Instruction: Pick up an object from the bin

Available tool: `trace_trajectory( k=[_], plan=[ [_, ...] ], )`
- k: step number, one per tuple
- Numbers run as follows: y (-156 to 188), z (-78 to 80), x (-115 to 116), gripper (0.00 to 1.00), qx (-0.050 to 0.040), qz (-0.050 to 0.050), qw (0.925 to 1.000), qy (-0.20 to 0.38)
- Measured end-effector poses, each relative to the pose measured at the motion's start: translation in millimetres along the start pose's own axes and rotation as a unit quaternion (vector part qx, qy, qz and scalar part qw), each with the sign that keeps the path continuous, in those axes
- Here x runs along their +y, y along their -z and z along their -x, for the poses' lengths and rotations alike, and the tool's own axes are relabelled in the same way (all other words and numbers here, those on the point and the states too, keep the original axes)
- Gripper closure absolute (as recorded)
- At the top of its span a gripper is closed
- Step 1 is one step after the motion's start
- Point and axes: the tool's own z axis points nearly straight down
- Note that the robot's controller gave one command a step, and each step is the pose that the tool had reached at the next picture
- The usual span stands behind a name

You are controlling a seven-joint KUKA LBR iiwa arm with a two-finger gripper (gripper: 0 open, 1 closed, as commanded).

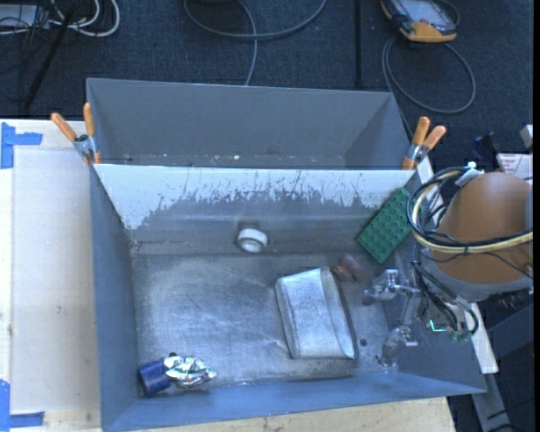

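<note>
My gripper (387, 320) is low at the bin's right side, against the right wall, open with nothing between its fingers. Just left of it a grey rectangular pad (315, 313) lies flat on the bin floor, its right edge close to the fingertips (379, 291). A small brown lump (348, 266) sits above the pad's top right corner. A green studded plate (387, 224) leans on the right wall, above the gripper.
A small white ring-shaped cap (251, 238) lies near the back wall at the middle. In the front left corner a blue thing with a crumpled silvery wrapper (175, 373) rests on the floor. The arm with its orange cover and cables enters from the right.
</note>
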Motion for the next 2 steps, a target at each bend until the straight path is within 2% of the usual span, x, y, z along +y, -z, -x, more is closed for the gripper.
trace_trajectory(
  k=[1, 2],
  plan=[
    [-51.9, 34.7, 48.6, 0.00, -0.0026, 0.001, 0.9962, -0.087],
    [-64.6, 87.3, 44.3, 0.00, -0.0006, -0.001, 1.0000, 0.003]
  ],
)
